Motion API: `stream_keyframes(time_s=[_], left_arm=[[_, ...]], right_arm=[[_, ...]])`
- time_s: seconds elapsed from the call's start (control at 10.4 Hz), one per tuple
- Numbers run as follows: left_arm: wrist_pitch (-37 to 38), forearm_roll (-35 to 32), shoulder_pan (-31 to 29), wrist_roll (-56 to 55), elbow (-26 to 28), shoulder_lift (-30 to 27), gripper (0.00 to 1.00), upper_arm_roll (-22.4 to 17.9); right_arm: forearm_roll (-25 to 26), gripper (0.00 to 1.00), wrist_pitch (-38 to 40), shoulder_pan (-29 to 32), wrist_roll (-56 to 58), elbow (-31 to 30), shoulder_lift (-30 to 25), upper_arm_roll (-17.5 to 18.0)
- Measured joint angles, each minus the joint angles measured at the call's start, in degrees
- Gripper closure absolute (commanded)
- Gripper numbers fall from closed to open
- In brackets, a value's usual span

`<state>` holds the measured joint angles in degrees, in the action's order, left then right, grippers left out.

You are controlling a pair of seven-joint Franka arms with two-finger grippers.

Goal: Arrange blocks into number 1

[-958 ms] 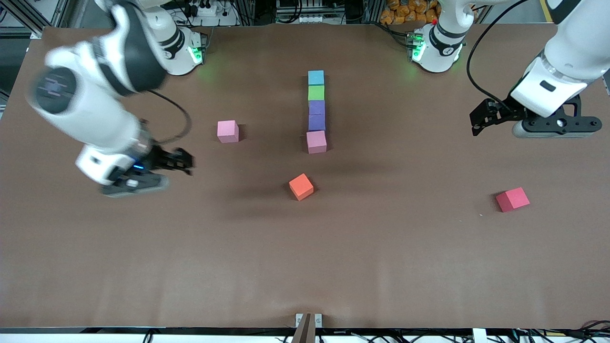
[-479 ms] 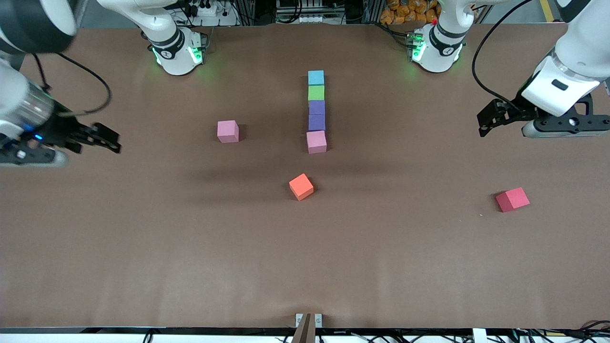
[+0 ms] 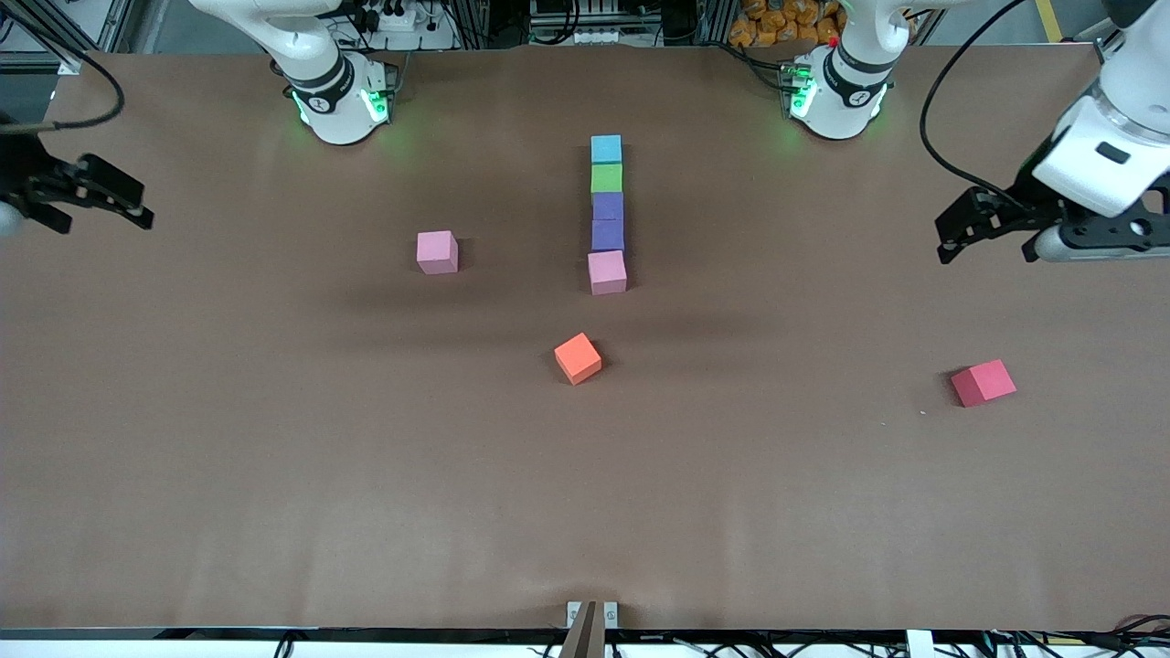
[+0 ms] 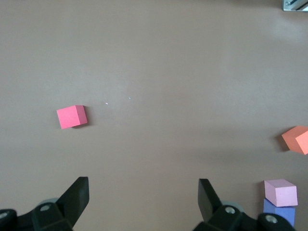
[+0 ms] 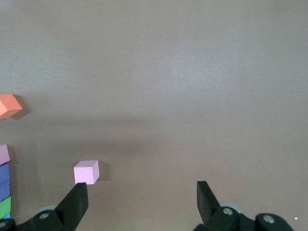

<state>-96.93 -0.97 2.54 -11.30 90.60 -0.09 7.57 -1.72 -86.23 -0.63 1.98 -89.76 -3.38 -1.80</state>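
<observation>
Front view: five-block column [image 3: 606, 215] mid-table; orange block [image 3: 578, 357] nearer camera; left gripper [image 3: 955, 230] and right gripper [image 3: 128, 203] spread wide, holding nothing.

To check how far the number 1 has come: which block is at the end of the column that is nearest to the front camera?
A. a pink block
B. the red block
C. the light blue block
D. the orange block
A: the pink block closes the column just below the purple blocks, while the orange block lies apart, nearer to the camera.
</observation>
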Motion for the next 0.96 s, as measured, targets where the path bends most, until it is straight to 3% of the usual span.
stream_keyframes(time_s=[0.96], left_arm=[[3.3,-0.1,-0.4,1.6,-2.2,1.0,0.0,-1.0]], right_arm=[[0.2,0.0,1.8,0.0,0.2,0.0,-0.2,-1.2]])
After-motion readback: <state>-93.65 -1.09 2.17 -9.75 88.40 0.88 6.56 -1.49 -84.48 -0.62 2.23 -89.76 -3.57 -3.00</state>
